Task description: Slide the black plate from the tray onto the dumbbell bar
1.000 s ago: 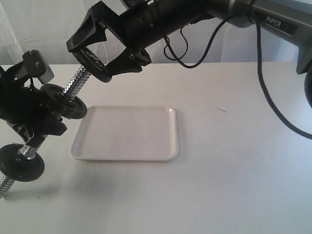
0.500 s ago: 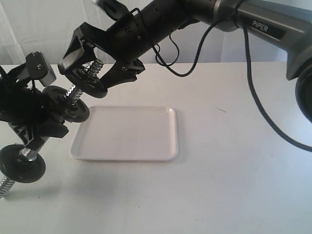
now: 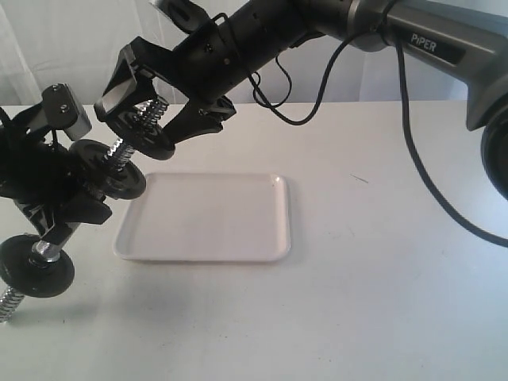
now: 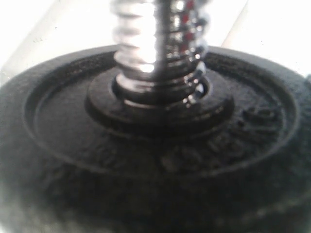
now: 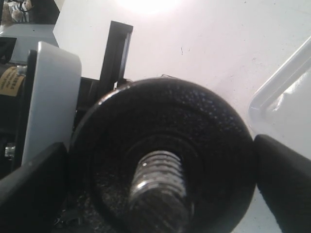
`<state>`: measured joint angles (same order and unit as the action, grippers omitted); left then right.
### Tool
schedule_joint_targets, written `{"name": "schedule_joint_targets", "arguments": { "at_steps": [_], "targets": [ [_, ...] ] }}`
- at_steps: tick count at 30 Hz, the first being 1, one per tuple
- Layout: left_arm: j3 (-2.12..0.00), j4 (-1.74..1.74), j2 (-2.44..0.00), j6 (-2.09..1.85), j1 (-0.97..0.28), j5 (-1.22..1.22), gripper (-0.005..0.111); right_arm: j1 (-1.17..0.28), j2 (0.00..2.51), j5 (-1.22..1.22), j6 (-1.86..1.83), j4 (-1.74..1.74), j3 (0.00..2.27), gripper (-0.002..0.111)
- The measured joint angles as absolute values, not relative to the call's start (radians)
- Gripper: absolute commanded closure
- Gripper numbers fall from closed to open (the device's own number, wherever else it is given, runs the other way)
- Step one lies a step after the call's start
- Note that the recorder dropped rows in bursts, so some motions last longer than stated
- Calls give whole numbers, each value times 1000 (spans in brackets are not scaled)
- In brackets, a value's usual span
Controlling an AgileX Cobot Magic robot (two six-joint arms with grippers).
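The black plate (image 3: 147, 136) sits over the upper threaded end of the dumbbell bar (image 3: 125, 148), with my right gripper (image 3: 147, 119) shut on its rim. In the right wrist view the plate (image 5: 165, 131) fills the gap between both fingers (image 5: 286, 189), and the bar's thread (image 5: 158, 179) pokes through its hole. My left gripper (image 3: 67, 208) holds the bar tilted above the table, left of the white tray (image 3: 206, 216), which holds nothing. In the left wrist view another black disc (image 4: 146, 165) on the bar (image 4: 155, 48) hides the jaws.
Two more black discs sit on the bar, one near the middle (image 3: 111, 171) and one at the lower end (image 3: 36, 270). The right arm and its cable (image 3: 413, 119) span the back of the white table. The tray's corner (image 5: 277, 92) shows beside the held plate.
Since a second ago my right gripper moved down and left, bringing the plate's hole over the bar's upper end. Nothing has moved in the last half second.
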<state>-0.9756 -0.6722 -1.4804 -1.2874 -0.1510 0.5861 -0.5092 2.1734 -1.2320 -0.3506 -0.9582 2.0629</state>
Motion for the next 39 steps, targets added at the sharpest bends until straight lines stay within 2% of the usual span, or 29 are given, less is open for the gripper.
{"name": "schedule_joint_targets", "arguments": {
  "at_steps": [12, 16, 31, 39],
  "targets": [
    [-976, -672, -1480, -1291, -151, 586, 107, -509, 2173, -1232, -351, -958, 2063, 16],
    [-976, -674, -1480, -1291, -151, 586, 107, -509, 2173, -1230, -351, -958, 2063, 3],
    [-971, -653, -1484, -1295, -153, 586, 107, -506, 2165, -1222, -381, -982, 2071, 3],
    [-971, -653, -1486, -1291, -153, 584, 107, -434, 2127, -1222, -385, -939, 2140, 3]
  ]
}}
